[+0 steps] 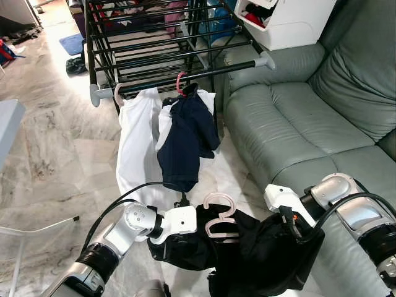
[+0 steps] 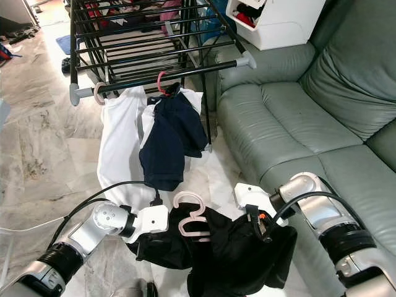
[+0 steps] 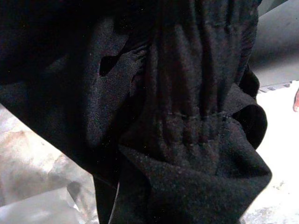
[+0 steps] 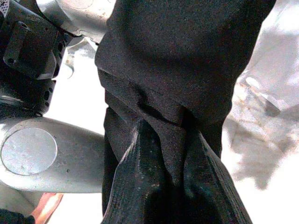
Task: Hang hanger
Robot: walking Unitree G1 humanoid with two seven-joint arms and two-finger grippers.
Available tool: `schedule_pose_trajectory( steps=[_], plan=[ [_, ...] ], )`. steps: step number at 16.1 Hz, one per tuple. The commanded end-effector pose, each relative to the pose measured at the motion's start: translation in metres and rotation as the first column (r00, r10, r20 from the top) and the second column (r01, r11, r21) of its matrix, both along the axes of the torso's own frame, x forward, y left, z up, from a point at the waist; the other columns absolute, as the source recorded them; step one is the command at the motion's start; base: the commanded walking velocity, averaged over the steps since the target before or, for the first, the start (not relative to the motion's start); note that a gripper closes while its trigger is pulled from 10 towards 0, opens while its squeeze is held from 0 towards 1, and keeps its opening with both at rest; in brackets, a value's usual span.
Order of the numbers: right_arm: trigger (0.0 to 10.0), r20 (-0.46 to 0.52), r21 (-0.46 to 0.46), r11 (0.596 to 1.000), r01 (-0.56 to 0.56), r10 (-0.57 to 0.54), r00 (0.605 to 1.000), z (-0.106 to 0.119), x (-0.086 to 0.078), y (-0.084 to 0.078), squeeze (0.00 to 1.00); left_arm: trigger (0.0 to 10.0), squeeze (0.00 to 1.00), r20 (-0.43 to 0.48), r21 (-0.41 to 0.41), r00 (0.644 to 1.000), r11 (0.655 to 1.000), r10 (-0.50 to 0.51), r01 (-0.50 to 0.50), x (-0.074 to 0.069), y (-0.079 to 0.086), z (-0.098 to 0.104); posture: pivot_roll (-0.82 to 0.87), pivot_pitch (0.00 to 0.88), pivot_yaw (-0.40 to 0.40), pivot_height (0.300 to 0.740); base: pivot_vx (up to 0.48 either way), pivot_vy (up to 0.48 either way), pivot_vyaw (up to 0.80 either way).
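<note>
Black garment (image 1: 247,253) w/ pink hanger (image 1: 221,218) held low btwn both arms, in front of rack (image 1: 179,71), sofa (image 1: 322,124) at right.
Eye views: hanger lying on the cloth, hook up. L gripper buried in cloth in wrist view; its fingers' state can't tell. R gripper's fingers pinch the cloth. R wrist view adds silver arm (image 4: 42,154).

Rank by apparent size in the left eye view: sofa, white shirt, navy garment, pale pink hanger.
1. Sofa
2. White shirt
3. Navy garment, though it overlaps the shirt, so these two are close
4. Pale pink hanger
</note>
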State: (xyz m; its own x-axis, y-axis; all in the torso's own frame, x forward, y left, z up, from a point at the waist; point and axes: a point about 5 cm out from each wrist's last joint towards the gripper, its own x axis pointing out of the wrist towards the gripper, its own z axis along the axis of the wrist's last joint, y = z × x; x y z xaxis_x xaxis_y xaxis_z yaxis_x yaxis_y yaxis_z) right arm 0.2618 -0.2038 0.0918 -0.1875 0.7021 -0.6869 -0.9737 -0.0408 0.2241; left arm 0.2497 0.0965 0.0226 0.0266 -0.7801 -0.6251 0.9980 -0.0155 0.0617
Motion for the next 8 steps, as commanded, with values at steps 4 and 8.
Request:
schedule_pose_trajectory(
  steps=[4,8],
  plan=[
    [0.0,-0.012,0.01,1.0,0.006,-0.006,1.0,0.001,-0.002,-0.002,0.0,0.0,0.0,0.095,0.016,0.995,0.999,0.043,-0.045,0.01,0.003,0.002,-0.07,0.0,0.014,0.74,0.0,0.0,0.0],
    [0.0,0.065,-0.014,0.996,0.084,-0.083,0.994,-0.014,-0.005,-0.005,0.0,10.0,1.0,0.189,-0.02,0.972,0.99,0.14,-0.138,0.02,0.002,0.003,-0.08,0.0,0.014,0.74,0.0,0.0,0.0]
  ],
)
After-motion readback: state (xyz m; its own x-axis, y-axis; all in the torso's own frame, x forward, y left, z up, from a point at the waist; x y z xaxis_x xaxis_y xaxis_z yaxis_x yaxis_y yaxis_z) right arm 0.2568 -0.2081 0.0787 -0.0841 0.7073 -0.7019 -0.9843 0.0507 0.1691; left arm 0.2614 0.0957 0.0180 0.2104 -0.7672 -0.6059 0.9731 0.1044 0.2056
